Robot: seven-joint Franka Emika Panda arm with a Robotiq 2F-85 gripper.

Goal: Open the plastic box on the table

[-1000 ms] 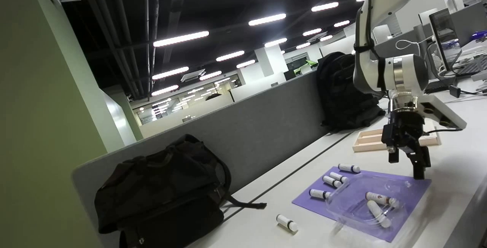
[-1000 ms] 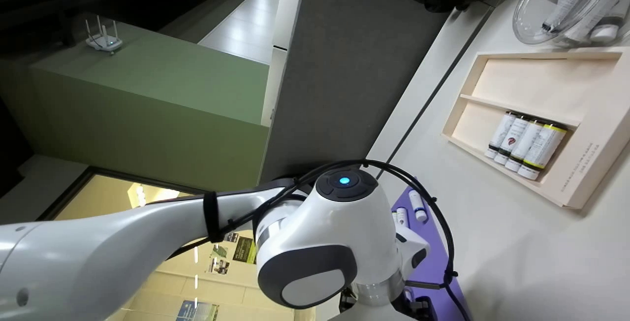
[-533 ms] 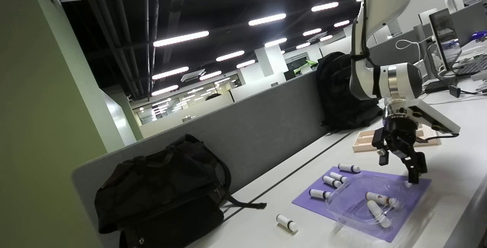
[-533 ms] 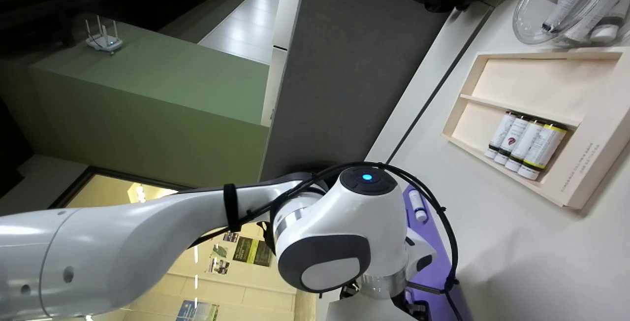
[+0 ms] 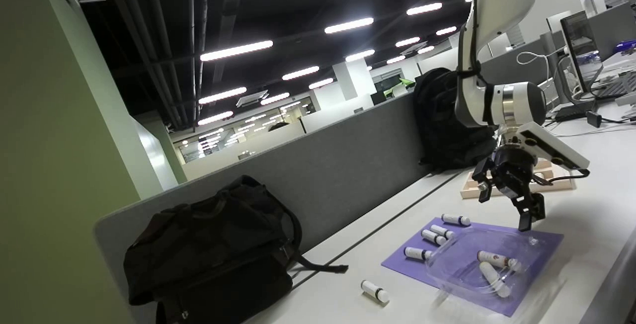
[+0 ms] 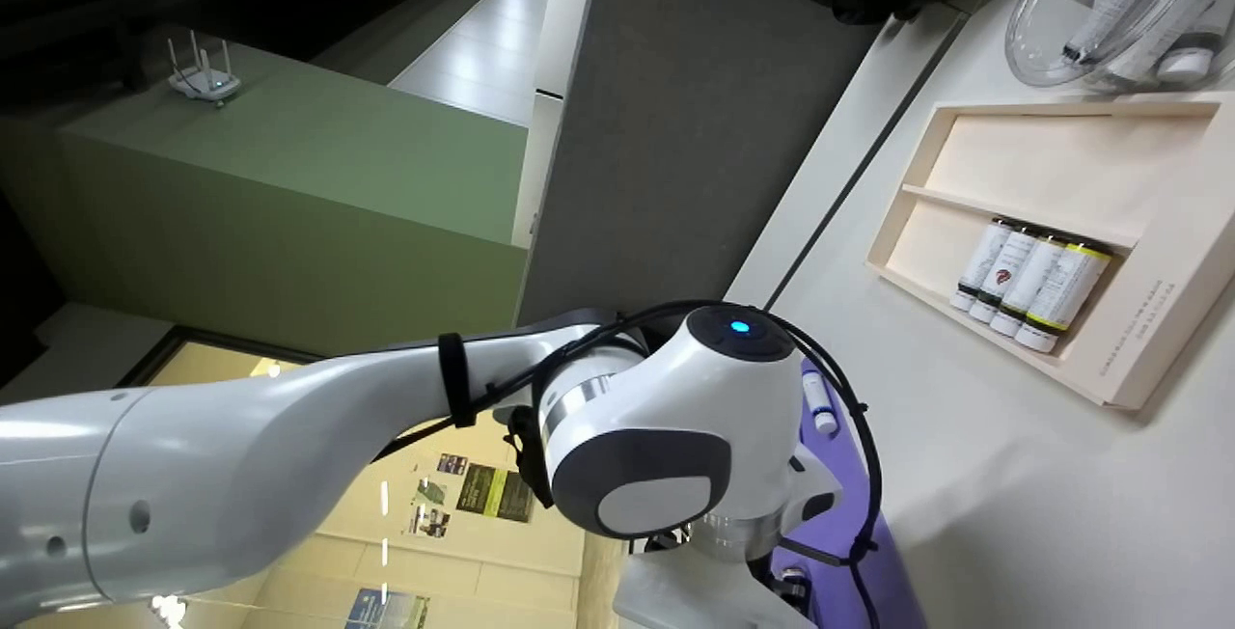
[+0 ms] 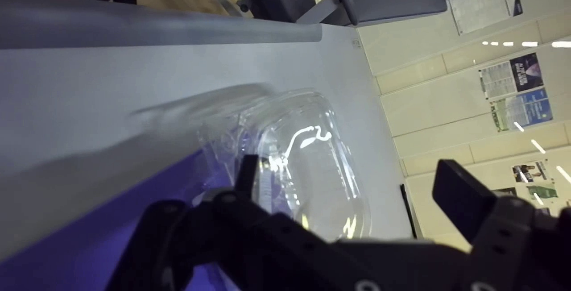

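The plastic box (image 5: 459,277) is clear and shallow with rounded corners. It sits on the purple sheet (image 5: 410,268) on the pale table (image 5: 589,244); two white bottles show within its outline. In the wrist view the clear box (image 7: 312,179) shows bright glare, and I cannot tell whether its lid is open. My gripper (image 5: 505,208) is open, empty and tilted. Its lower fingertip hangs just over the box's far rim in an exterior view; contact cannot be told. In the wrist view the gripper (image 7: 350,170) has its jaws wide apart, one finger (image 7: 246,175) overlapping the box edge.
Several white bottles (image 5: 416,253) lie on the sheet, and one loose bottle (image 5: 374,291) lies beside it. A pale wooden tray (image 6: 1056,161) with bottles and a round clear tub (image 6: 1023,36) stand behind. A black backpack (image 5: 208,254) leans by the grey partition (image 5: 348,165).
My gripper has moved left in an exterior view, first dipping, then rising slightly. It has tilted further, with its jaws staying apart. The plastic box and bottles have not moved.
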